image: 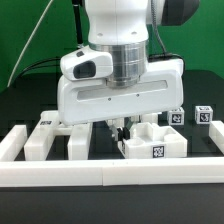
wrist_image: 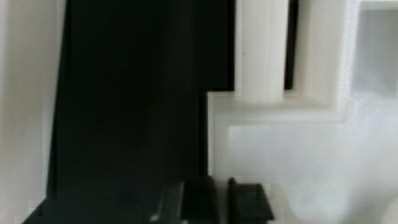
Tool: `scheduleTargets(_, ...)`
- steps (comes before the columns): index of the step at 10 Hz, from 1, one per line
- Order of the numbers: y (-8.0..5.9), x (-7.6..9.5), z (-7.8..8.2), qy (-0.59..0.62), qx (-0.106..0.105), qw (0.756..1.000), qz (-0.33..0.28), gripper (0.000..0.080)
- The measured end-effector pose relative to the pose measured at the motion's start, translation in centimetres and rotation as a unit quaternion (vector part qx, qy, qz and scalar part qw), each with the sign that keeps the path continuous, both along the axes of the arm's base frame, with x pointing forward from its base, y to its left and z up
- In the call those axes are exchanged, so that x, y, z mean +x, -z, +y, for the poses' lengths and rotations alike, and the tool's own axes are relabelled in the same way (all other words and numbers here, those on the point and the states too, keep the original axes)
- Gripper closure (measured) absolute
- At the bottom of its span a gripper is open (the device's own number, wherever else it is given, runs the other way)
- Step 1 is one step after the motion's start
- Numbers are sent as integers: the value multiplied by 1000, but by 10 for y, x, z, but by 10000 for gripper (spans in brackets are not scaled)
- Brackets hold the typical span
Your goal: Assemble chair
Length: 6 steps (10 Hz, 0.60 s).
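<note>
My gripper hangs low over the black table, close beside a white blocky chair piece that bears a square tag on its front. In the wrist view the two dark fingers stand almost together, so the gripper is nearly shut, most likely on something thin between them. They sit at the edge of a white chair panel, whose narrow bar runs away from the fingers. Whether the fingers touch the panel I cannot tell. The big white hand hides much of the table behind it in the exterior view.
Two small white tagged blocks stand at the exterior view's right. Blocky white pieces lie at the exterior view's left. A long low white border rail runs along the front. Cables hang before a green backdrop.
</note>
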<state>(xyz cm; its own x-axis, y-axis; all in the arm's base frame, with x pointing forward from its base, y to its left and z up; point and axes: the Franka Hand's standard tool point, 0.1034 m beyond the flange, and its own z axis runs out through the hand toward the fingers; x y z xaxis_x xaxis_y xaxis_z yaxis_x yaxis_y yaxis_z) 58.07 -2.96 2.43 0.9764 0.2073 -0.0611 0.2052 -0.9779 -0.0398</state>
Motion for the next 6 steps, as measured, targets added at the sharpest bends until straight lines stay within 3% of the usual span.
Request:
scheduleTargets(1,0,0,5,21,-1,1000,1,771)
scheduleTargets(2,0,2,20,35,-2,999,1,771)
scheduleTargets(6,-1,26,67,66,-4,998,-13,771)
